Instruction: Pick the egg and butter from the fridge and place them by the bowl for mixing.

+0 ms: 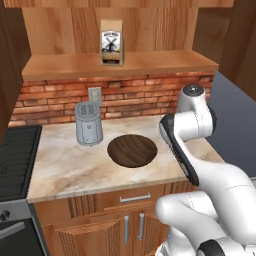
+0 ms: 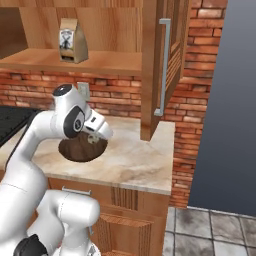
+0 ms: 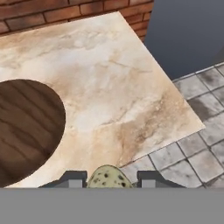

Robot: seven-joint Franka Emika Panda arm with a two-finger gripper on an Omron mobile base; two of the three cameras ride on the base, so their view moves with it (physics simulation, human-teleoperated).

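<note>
Left base view: the bowl [image 1: 132, 150] sits on the marble desk [image 1: 65, 167], with a silver toaster [image 1: 88, 123] just beside it on its far left and a paper bag [image 1: 111, 42] on the wooden shelf well above. The arm's elbow rises just right of the bowl and hides the hand, so nothing of the grip can be told from here.

Right base view: the wrist hangs over the bowl's [image 2: 80, 149] far rim. A cabinet door [image 2: 165, 65] stands open well to the bowl's right, and the dark fridge [image 2: 235, 100] door closes the scene beyond that.

Hand view: the jaws [image 3: 110, 178] are drawn close, pinching a speckled pale egg [image 3: 108, 176] between the two fingertips [image 3: 73, 178]. The bowl [image 3: 26, 127] lies to the left below, with bare marble beside it and the desk's edge and floor tiles [image 3: 197, 148] past that.

Risks, as I judge them: the hand appears to hover near the desk's outer edge, so a release here could send the egg rolling off onto the tiles. A round egg may also roll away from the bowl once freed, and letting go from any height could crack it. No butter is seen, so that half of the task looks undone.
</note>
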